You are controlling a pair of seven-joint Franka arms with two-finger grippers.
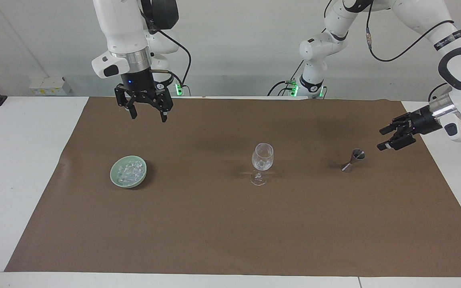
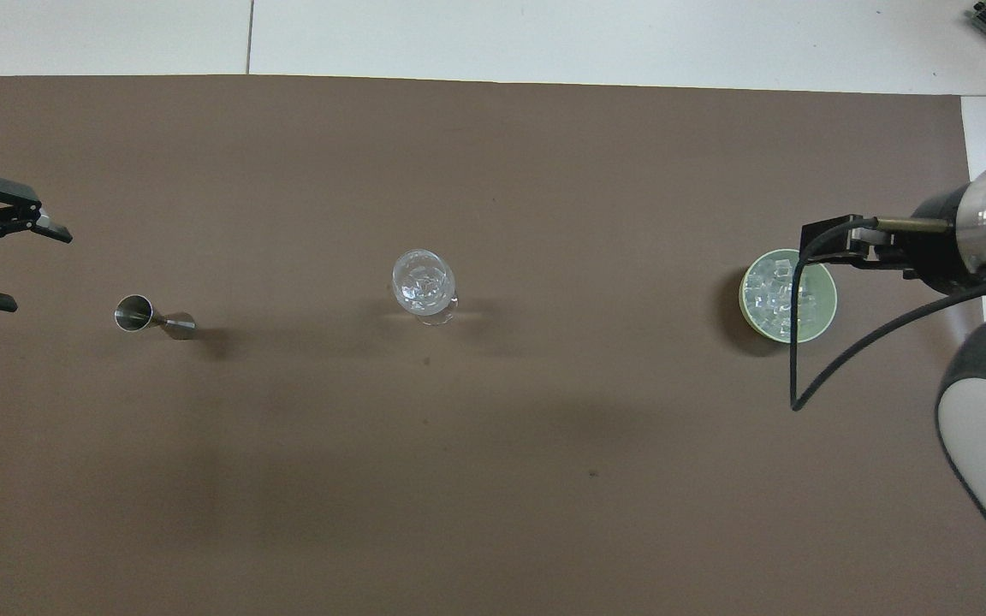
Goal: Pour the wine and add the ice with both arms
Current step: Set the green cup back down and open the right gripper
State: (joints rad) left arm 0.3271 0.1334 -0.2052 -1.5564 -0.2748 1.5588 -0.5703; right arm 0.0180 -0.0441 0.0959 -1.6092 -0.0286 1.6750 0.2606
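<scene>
Both arms are up and empty-handed at this point. The right gripper hangs high over the brown mat, fingers spread apart, nothing between them. The left gripper sits in the air at the left arm's end of the table, tilted sideways, fingers also apart and clear of the little metal jigger just beside it.

The ice is piled in the pale green bowl toward the right arm's end of the table. The stemmed glass stands upright mid-mat, well apart from both bowl and jigger. Something glinty can be seen inside the glass bowl, possibly cubes already dropped in, but reflections can't be ruled out from here.

Judged from the layout, either a trip to the ice bowl is being set up or the arms are simply parked after a drop. If more ice is wanted, the right gripper should be brought straight down over the bowl's middle, not its rim, since a light bowl gets shoved easily. One cube should be pinched gently (they're slick and tiny, too much squeeze and it gets shot out). The carry should be kept low and level, and the cube let go just above the glass mouth so the stem isn't knocked. The jigger is best taken at its narrow waist.
</scene>
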